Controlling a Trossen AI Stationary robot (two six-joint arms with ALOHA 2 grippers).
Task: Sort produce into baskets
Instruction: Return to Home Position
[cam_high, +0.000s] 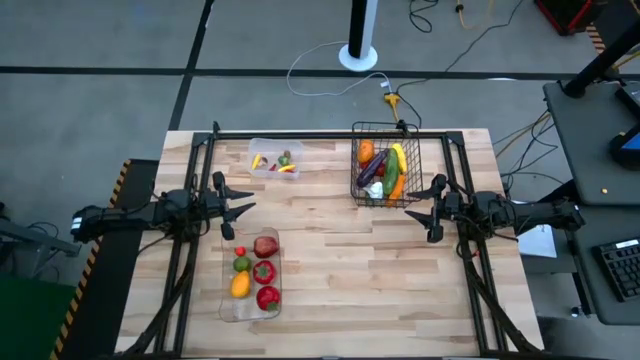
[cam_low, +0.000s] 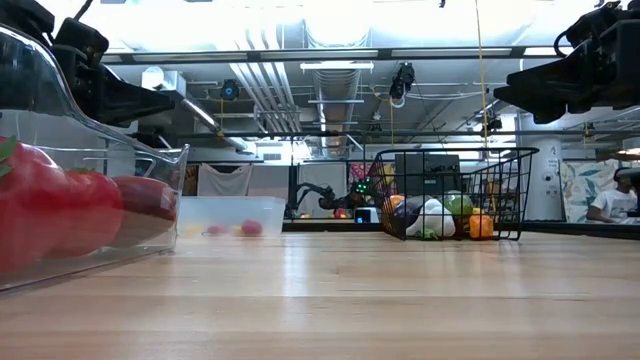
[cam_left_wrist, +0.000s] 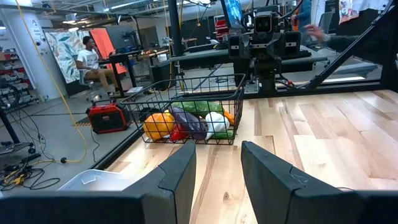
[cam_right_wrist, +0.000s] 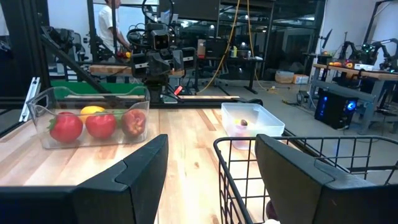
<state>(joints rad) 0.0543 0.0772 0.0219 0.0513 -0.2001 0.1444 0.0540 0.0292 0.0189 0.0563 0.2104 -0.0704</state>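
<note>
The produce lies sorted in three containers. The black wire basket (cam_high: 386, 176) at the far right holds eggplant, cucumber, carrot, a white bulb and more. The small clear tub (cam_high: 275, 160) at the far middle holds small pieces. The long clear tray (cam_high: 252, 276) at the near left holds red, yellow and green pieces. My left gripper (cam_high: 248, 203) is open and empty above the table left of centre. My right gripper (cam_high: 410, 204) is open and empty just near of the basket.
A black frame (cam_high: 330, 135) runs around the table's far and side edges. Bare wood lies between the tray and the basket. A person sits in the room beyond the table (cam_left_wrist: 93, 59).
</note>
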